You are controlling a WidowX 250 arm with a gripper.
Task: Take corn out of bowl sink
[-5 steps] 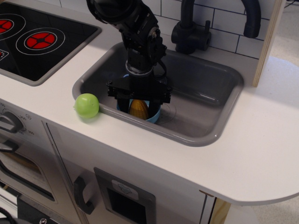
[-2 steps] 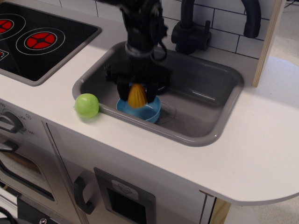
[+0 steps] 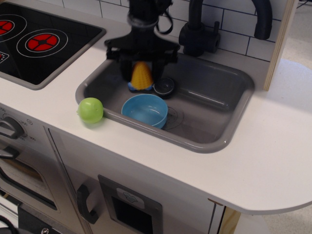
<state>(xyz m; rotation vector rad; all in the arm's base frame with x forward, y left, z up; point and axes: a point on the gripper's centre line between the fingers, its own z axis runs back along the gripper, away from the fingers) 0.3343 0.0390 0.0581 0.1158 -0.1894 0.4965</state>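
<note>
White tabletop (image 3: 273, 161) surrounds a grey sink (image 3: 234, 122); the corn (image 3: 142, 75) (tip up) is held clamped in the tool (image 3: 142, 73), raised above the bowl (image 3: 145, 110).

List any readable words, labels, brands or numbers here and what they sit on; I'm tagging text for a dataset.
No text can be read.
Oven knob: small marks around it, too small and blurred to read.
Stove: red burner graphics only, no lettering.
Corn, bowl, green ball, sink, gripper: no markings visible.
</note>
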